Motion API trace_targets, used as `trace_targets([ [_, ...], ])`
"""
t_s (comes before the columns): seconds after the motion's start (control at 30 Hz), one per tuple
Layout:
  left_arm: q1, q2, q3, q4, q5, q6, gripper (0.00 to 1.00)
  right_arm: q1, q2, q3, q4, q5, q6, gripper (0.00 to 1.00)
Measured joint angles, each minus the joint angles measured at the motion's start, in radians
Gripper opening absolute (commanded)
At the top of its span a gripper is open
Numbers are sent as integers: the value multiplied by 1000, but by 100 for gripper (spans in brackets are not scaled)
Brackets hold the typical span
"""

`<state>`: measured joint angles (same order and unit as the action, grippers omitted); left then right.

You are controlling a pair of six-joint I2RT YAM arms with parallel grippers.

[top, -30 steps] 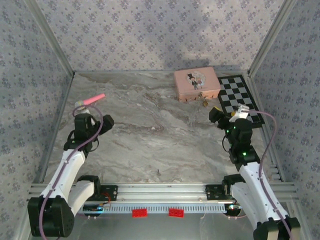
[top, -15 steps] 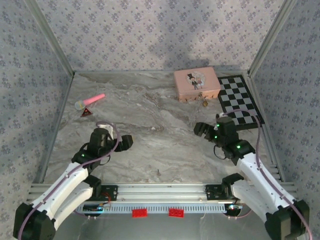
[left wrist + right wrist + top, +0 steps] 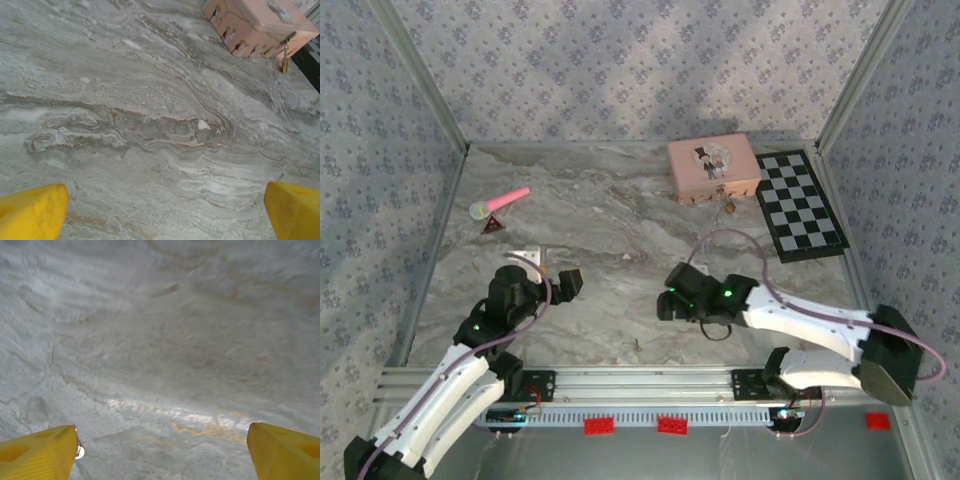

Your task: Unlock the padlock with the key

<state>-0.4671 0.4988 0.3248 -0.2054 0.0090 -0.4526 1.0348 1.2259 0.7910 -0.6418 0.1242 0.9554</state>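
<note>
We find the grey marbled tabletop (image 3: 620, 225) bare through its middle. Far right, a pink tin box (image 3: 713, 168), the tiny brass padlock (image 3: 729, 206) at its front and a chequered black-and-white mat (image 3: 801, 205) stand in the way; far left, a pink-handled stick (image 3: 501, 201) and red triangle (image 3: 493, 226)

me: two white-shelled, black-jointed arms (image 3: 450, 385) | cables (image 3: 720, 233): thin, lilac | left gripper (image 3: 162, 212) fingers (image 3: 32, 212): blocky yellow | joint lights (image 3: 727, 293): green, perhaps LEDs
</note>
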Motion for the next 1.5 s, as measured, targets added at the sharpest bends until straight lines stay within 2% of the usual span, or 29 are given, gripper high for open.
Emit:
trace_targets([
  [0.3,0,-96,-4,-35,-61,-1,100,186,380,305,-97,-73,18,67],
  [0.5,0,-98,-4,-64,-78,-3,100,239,544,447,-158,-115,-7,52],
  [0.63,0,-98,-4,-67,-82,-4,100,243,582,456,-179,-141,-16,44],
  [1.2,0,-98,-4,-84,-85,-5,100,243,659,487,-231,-174,-26,27],
  [1.5,0,-96,-4,-83,-85,-12,100,243,695,523,-243,-174,-32,26],
])
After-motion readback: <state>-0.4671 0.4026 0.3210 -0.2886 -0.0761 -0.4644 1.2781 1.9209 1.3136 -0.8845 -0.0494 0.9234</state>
